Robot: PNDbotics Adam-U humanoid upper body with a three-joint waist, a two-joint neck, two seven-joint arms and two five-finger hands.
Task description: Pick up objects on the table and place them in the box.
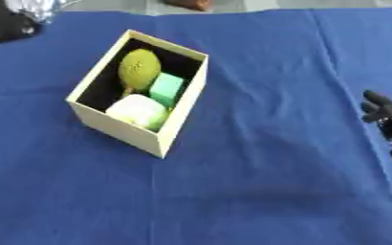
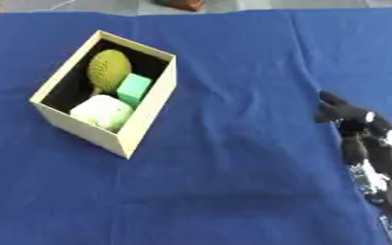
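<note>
A blue cloth (image 1: pixel 258 182) with faint creases covers the whole table, and its near part is bare. At the right edge the robot's black right hand (image 2: pixel 368 139) rests just above the cloth, fingers relaxed and spread, holding nothing. Farther back on the left stands the cream cardboard box (image 1: pixel 179 122), open-topped and turned askew. Inside it lie a pale white-green rounded object (image 1: pixel 136 111) at the near end, a small mint-green cube (image 1: pixel 167 88) beside it, and a bumpy olive-green oval fruit (image 1: pixel 139 69) at the far end. Beyond the cloth's far edge a grey floor (image 2: pixel 316 4) shows, and a dark shape (image 1: pixel 5 24) sits at the upper-left corner.
</note>
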